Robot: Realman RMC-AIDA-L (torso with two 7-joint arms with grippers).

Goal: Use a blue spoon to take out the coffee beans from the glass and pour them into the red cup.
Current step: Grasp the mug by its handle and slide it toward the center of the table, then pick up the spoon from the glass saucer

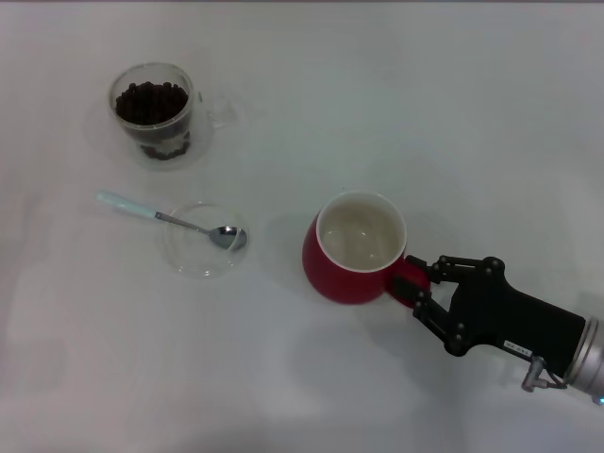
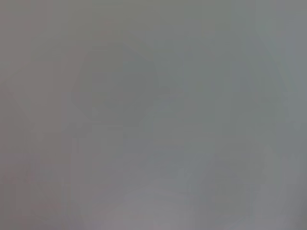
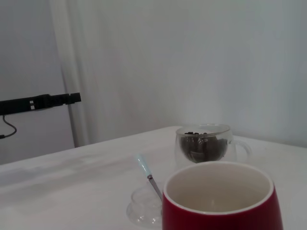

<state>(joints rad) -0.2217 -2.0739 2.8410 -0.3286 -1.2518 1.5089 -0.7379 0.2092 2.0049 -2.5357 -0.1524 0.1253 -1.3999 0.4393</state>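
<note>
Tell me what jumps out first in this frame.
The red cup at centre right, its white inside empty, with the right gripper closed on its handle. At far left stands the glass full of coffee beans, and the blue spoon rests with its bowl in a shallow glass dish.

The red cup (image 1: 354, 247) at centre right looks like glossy glazed ceramic, dark red outside and smooth white inside. The glass (image 1: 154, 113) at upper left and the shallow dish (image 1: 204, 239) at centre left are clear, smooth glass, the glass filled with dark, faintly shiny coffee beans (image 1: 151, 101). The blue spoon (image 1: 175, 221) has a polished metal bowl and a matt pale-blue handle, the table (image 1: 425, 94) is matt white, and the right gripper (image 1: 423, 282) at lower right is matt black.
</note>
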